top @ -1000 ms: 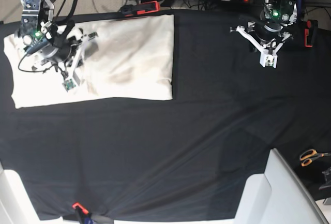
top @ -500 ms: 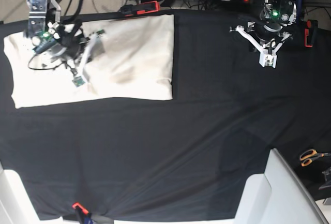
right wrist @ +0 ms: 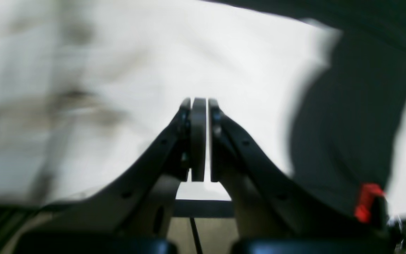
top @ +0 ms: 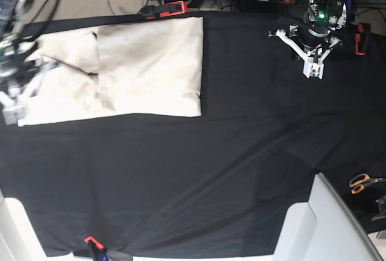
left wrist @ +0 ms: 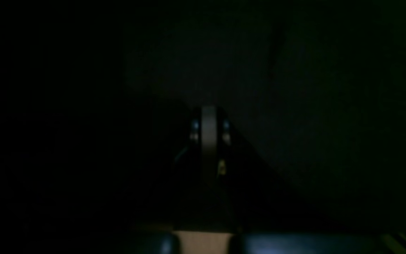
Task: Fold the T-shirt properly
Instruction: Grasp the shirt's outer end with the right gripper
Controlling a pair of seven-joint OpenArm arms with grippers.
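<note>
T-shirt [top: 148,65]: soft matt cream cotton cloth, lightly creased
Tablecloth [top: 241,152]: matt black fabric, faintly wrinkled
Left hand [top: 314,68]: white plastic, smooth

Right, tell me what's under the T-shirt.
The folded T-shirt lies flat on the black tablecloth, which shows all round it. Whatever is beneath the fabric itself is covered, though nothing bulges through.

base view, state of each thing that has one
T-shirt: folded into a rectangle, lying flat on the black cloth, not held
left end effector: shut, empty, parked over bare cloth away from the shirt
right end effector: shut, empty, moving above the shirt's left end
scissors: closed, lying at the table's edge
</note>
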